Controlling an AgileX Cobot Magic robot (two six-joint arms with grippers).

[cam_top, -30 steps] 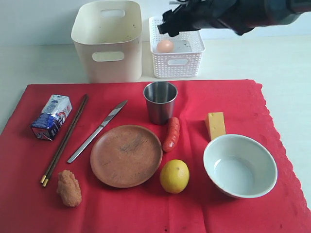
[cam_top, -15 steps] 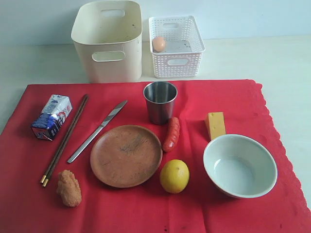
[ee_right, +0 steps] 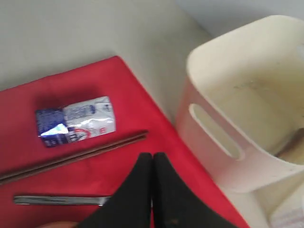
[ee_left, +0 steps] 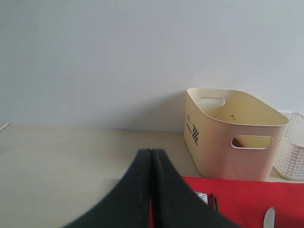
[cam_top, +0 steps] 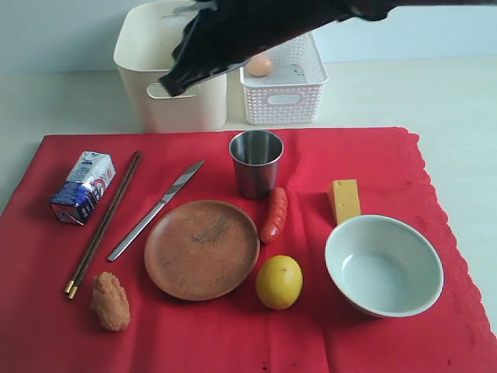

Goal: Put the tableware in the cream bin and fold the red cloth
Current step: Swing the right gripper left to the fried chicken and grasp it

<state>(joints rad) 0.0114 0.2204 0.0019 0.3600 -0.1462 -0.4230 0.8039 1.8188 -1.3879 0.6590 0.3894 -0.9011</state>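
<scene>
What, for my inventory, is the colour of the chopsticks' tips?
Gold, on dark brown chopsticks; clearest in exterior view.

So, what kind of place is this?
Probably a staged test table, not a real kitchen: a red cloth set with plate and bowl, a cream bin beside a white basket, a bare wall.

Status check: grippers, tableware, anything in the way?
Left gripper shut, empty. Right gripper shut, empty, near bin. Cup, plate, bowl, knife, chopsticks on cloth. Sausage crowds cup.

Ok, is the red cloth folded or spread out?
Spread out flat: the red cloth lies unfolded on the table with the steel cup, plate and bowl on it.
</scene>
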